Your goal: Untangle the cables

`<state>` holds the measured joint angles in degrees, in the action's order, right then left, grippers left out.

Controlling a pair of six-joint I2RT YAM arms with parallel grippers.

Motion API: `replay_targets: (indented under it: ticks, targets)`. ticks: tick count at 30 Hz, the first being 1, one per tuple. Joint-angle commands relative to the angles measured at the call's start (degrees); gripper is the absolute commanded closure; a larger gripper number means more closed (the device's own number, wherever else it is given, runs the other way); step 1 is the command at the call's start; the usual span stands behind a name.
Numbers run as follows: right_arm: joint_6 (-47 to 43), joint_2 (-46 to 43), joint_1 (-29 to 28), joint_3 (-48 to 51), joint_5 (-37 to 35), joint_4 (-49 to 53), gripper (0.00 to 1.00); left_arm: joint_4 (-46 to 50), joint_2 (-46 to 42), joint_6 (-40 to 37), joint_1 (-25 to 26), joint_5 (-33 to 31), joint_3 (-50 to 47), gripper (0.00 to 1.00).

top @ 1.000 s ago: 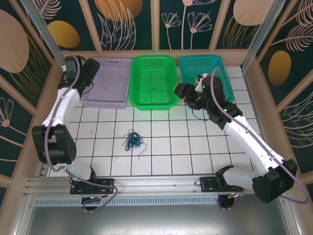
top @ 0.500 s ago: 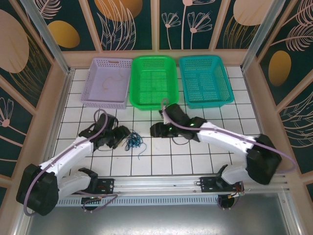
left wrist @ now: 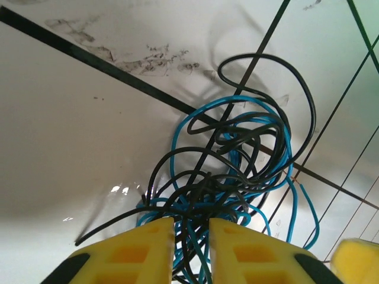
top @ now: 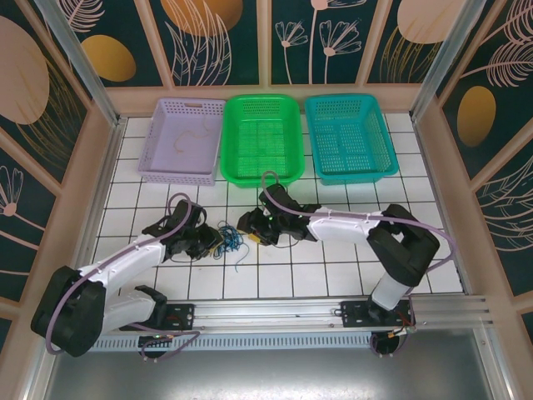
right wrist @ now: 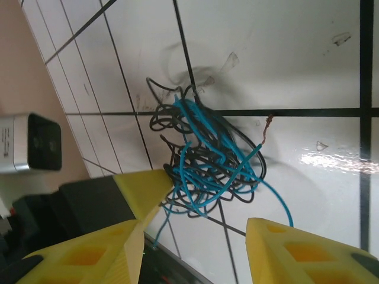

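Now the cables point(top: 226, 239) lie as one small knot of blue and black wires on the white tiled table point(top: 333, 267), in front of the green basket point(top: 229, 125) and well apart from it.

The left gripper point(top: 210, 242) is at the left side of the knot. In the left wrist view the cables point(left wrist: 237, 171) run down between its yellow fingers point(left wrist: 148, 248), which stand close together; I cannot tell if they already pinch the strands.

The right gripper point(top: 243, 227) is at the right side, its jaws about half open and holding nothing. In the right wrist view one of the left gripper's fingertips point(right wrist: 151, 180) is just at the edge of the cables point(right wrist: 204, 160).
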<state>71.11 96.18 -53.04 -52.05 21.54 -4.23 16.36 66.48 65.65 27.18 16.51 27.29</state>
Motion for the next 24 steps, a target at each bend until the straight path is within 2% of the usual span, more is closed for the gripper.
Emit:
replay_targets:
  ticks: [1,5,11,13,15,16,24]
  targets:
    - [10.23,1.77,-0.75,1.82,0.06,-5.51,0.5,-2.24,0.15,-0.56,0.5,1.14,-0.91,0.78]
    - [14.96,3.97,-0.84,2.9,-0.61,-11.09,0.54,-2.8,1.02,-1.3,0.52,1.11,-0.58,0.81]
    - [18.97,7.3,-2.51,1.34,-2.27,-12.8,0.6,-3.25,1.18,-1.96,0.55,1.2,0.13,0.87]
    - [19.5,8.07,-2.61,1.19,-3.0,-13.73,0.72,-3.33,1.11,-2.1,0.59,1.37,0.05,0.9]
    - [19.35,7.74,-2.6,1.07,-4.58,-12.72,0.93,-3.4,0.8,-2.19,0.59,1.37,-0.09,0.98]
    - [18.76,6.73,-2.6,1.0,-5.9,-11.32,1.0,-3.12,0.46,-2.24,0.59,0.97,0.02,1.0]
    - [3.98,-10.5,0.9,-1.48,-20.31,13.91,1.0,3.53,-2.76,-4.08,0.59,-10.38,3.09,1.0]
